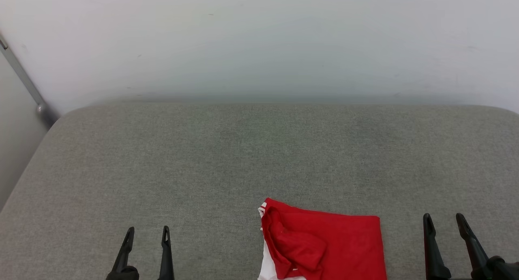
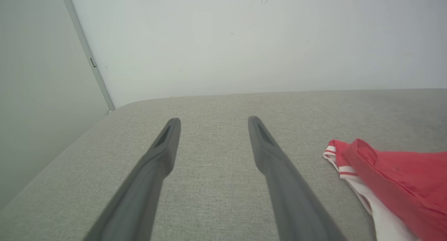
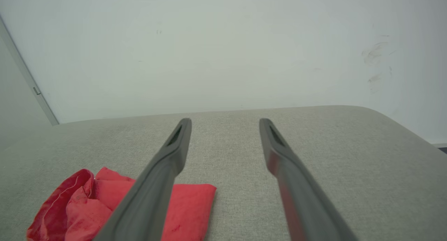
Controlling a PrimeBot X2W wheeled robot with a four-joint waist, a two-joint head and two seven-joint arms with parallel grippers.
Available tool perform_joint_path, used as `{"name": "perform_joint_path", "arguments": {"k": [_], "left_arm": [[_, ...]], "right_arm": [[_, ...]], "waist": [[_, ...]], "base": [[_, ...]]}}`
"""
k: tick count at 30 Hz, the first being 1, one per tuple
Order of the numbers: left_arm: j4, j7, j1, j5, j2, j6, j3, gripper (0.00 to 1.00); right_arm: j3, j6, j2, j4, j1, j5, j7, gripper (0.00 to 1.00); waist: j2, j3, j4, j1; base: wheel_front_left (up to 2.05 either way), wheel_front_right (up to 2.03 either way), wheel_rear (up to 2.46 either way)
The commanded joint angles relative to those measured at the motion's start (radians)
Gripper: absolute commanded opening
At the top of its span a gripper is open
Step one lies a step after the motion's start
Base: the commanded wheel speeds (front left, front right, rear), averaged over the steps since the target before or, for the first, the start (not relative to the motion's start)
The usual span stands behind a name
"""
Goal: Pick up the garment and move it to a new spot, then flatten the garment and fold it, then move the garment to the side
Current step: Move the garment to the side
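Nearest to the robot are its 2 tools. The left tool (image 1: 147, 231) is released, with its 2 dark fingers apart and nothing in it. The right tool (image 1: 444, 221) is released too, and it holds nothing. Between them, closer to the right tool, 1 garment (image 1: 336, 243) lies on the near side of the grey tabletop (image 1: 243, 150). It is red, with a bit of white and stripes at its left side. It is doubled over into a small pile with a lumpy bit on top. No tool touches it. This could be a shirt waiting to be picked up, or a shirt folded and put aside. I cannot tell which. Any grab would need a tool to come down over the cloth's edge and pinch it. Farther back is more tabletop, then 1 pale wall (image 1: 259, 40).
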Motion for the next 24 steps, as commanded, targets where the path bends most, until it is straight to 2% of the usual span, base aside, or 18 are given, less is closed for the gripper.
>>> {"name": "perform_joint_path", "arguments": {"k": [1, 8, 15, 21, 24], "left_arm": [[0.000, -0.003, 0.002, 0.006, 0.000, 0.000, 0.004, 1.00], [-0.004, -0.003, 0.005, 0.005, -0.002, -0.003, 0.005, 1.00], [-0.008, -0.003, 0.003, 0.001, -0.006, 0.000, 0.007, 1.00], [-0.007, -0.003, -0.016, 0.001, -0.008, -0.001, 0.003, 1.00], [-0.010, -0.003, -0.015, -0.001, -0.009, 0.000, 0.004, 1.00]], "right_arm": [[0.001, 0.000, 0.004, 0.002, 0.005, 0.004, -0.002, 1.00], [-0.007, 0.000, 0.004, -0.010, -0.012, 0.000, -0.002, 1.00], [-0.055, 0.000, -0.002, -0.081, -0.122, -0.055, -0.002, 1.00], [-0.015, 0.000, -0.119, -0.064, -0.265, -0.066, 0.022, 1.00], [0.051, 0.000, -0.202, -0.009, -0.316, -0.015, 0.155, 1.00]], "waist": [[0.0000, 0.000, 0.000, 0.0000], [0.0000, 0.000, 0.001, 0.0000], [0.0000, 0.009, -0.003, 0.0000], [0.0000, 0.021, -0.003, 0.0000], [0.0000, 0.026, 0.000, 0.0000]], "base": [[0.00, 0.00, 0.00], [0.00, 0.00, 0.00], [0.00, 0.00, 0.00], [0.00, 0.00, 0.00], [0.00, 0.00, 0.00]]}}
